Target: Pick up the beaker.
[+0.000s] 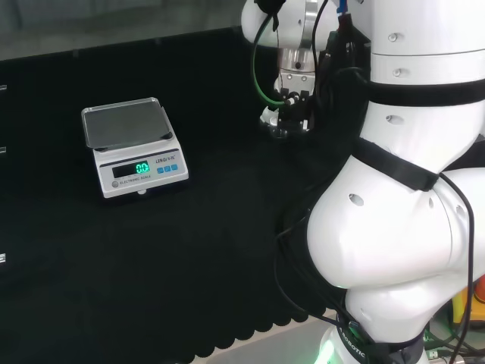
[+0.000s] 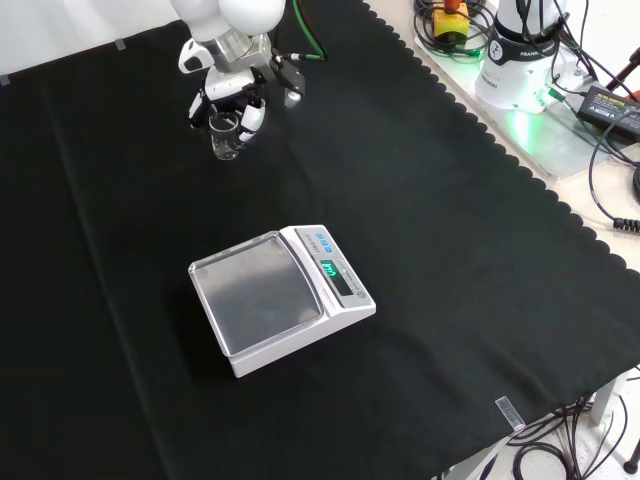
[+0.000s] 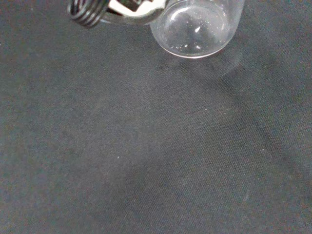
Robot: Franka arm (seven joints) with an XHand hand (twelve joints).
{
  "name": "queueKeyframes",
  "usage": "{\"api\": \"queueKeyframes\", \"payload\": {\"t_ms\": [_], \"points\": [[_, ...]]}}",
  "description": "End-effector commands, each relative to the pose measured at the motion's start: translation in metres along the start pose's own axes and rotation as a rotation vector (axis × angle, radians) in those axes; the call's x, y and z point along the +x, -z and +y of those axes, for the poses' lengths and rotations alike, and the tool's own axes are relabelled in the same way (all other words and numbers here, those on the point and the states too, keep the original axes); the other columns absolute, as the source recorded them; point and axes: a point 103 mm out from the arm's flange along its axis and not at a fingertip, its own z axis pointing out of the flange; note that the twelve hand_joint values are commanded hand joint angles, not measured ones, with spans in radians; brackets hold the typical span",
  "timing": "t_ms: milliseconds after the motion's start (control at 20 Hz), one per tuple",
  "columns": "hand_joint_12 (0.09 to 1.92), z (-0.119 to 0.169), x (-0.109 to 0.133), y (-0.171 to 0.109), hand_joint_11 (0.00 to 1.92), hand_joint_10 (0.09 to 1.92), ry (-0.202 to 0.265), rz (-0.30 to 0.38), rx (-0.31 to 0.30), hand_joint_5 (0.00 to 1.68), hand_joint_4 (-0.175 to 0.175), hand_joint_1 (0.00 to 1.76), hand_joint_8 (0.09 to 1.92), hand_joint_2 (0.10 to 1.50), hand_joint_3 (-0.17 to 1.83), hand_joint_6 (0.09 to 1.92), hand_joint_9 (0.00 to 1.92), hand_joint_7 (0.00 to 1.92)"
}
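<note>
1. Head view: one scale (image 1: 135,147) stood at the left of the black worktop (image 1: 189,258); its print went unread. The hand (image 1: 292,102) hung at the far side.
2. Front view: one clear beaker (image 2: 226,136) hung upright at the top left, fingers (image 2: 250,113) curled around it.
3. Wrist view: the beaker's round base (image 3: 195,29) hung above the cloth.
</note>
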Motion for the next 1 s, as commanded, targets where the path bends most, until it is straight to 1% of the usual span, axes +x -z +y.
{"api": "queueKeyframes", "payload": {"t_ms": [50,150,300,400,500,650,750,800,1000], "points": [[0.62,-0.012,0.009,0.03,1.52,0.67,0.059,-0.046,0.097,0.67,-0.175,1.17,0.95,0.83,0.6,0.84,1.35,0.93],[0.62,-0.017,0.011,0.044,1.52,0.68,0.081,-0.049,0.133,0.66,-0.175,1.17,0.95,0.83,0.61,0.84,1.35,0.93],[0.63,-0.028,0.017,0.069,1.51,0.69,0.119,-0.061,0.166,0.62,-0.175,1.17,0.96,0.83,0.61,0.86,1.35,0.93],[0.64,-0.039,0.023,0.089,1.51,0.7,0.144,-0.078,0.168,0.61,-0.175,1.17,0.96,0.82,0.62,0.87,1.35,0.93],[0.64,-0.052,0.032,0.107,1.51,0.71,0.158,-0.094,0.172,0.6,-0.175,1.17,0.96,0.83,0.62,0.87,1.35,0.93],[0.64,-0.075,0.047,0.129,1.51,0.71,0.167,-0.122,0.147,0.6,-0.175,1.17,0.96,0.83,0.62,0.87,1.36,0.93],[0.64,-0.089,0.056,0.139,1.51,0.72,0.186,-0.149,0.133,0.6,-0.175,1.17,0.96,0.83,0.62,0.87,1.36,0.93],[0.64,-0.097,0.061,0.143,1.51,0.72,0.188,-0.158,0.12,0.59,-0.175,1.17,0.96,0.83,0.62,0.87,1.36,0.93],[0.65,-0.118,0.07,0.155,1.52,0.73,0.19,-0.164,0.096,0.59,-0.175,1.17,0.97,0.83,0.62,0.88,1.37,0.92]]}}
